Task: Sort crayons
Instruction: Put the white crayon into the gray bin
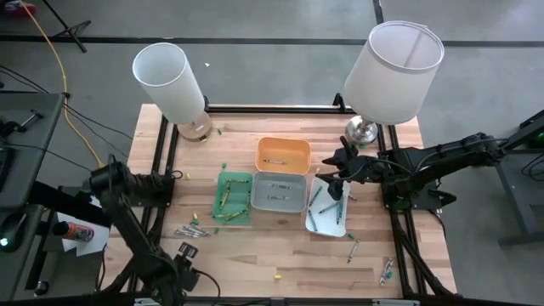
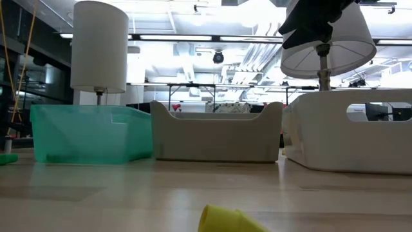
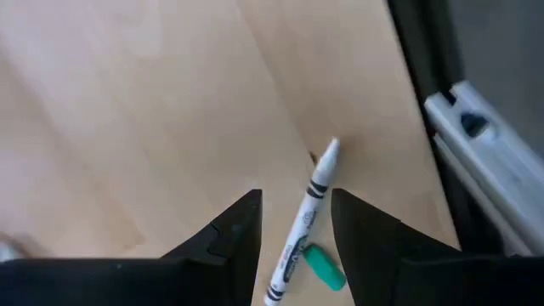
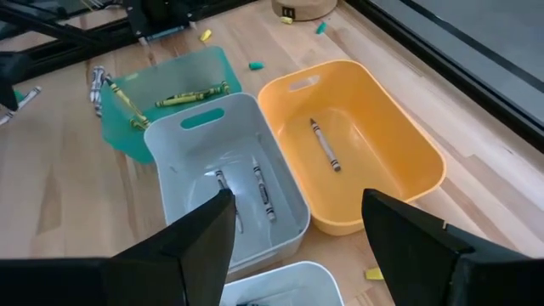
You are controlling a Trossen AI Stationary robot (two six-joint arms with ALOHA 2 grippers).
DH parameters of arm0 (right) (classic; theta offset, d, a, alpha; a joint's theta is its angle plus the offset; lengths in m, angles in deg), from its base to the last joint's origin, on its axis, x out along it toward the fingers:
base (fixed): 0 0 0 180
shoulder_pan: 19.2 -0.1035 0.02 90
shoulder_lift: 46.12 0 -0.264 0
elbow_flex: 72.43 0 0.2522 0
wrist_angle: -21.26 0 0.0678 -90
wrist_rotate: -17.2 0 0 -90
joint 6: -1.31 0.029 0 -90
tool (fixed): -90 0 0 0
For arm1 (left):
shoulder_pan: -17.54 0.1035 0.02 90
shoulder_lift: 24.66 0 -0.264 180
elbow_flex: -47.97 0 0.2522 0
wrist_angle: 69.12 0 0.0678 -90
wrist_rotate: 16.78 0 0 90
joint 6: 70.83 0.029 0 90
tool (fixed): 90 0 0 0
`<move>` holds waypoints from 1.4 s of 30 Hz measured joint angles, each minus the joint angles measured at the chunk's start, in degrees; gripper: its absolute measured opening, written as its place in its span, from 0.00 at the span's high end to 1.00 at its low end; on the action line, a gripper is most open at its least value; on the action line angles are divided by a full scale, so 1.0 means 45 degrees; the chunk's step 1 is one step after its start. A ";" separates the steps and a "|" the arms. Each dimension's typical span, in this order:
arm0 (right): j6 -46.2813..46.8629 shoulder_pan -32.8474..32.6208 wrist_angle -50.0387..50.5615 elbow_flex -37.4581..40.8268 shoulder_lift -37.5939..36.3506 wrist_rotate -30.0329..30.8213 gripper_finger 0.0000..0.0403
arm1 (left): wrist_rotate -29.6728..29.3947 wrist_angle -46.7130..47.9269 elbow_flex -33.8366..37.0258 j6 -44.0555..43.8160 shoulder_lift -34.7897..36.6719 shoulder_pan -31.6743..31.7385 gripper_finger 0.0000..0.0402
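Several crayons (image 1: 226, 201) sat binned, many lay loose on table (image 1: 280, 255); left tool (image 3: 293, 229) straddled white crayon (image 3: 308, 212), right tool (image 4: 297, 246) gaped empty.

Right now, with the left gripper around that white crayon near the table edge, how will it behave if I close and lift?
The white crayon looks round and thin, so it probably rolls if nudged. It lies between the left gripper's open fingers, slightly askew, so it may pivot on closing. Being small, it is likely light and stiff.

the white crayon (image 3: 308, 223) runs off the picture's edge; a blurred yellow piece (image 2: 225, 219) lies cut off.
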 joint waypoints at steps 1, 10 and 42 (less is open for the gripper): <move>0.0000 0.0000 0.0002 0.0000 0.0000 -0.0002 0.38 | 0.0114 0.0005 -0.0002 0.0004 -0.0136 -0.0021 0.67; 0.0042 0.0000 0.0037 0.0000 0.0000 -0.0005 0.38 | -0.0120 0.0018 -0.0055 0.0237 -0.0895 -0.0034 0.67; -0.1447 0.0000 -0.0551 -0.0005 -0.1117 -0.1441 0.38 | -0.8858 -0.2868 0.0607 -0.0845 0.6591 0.7473 1.00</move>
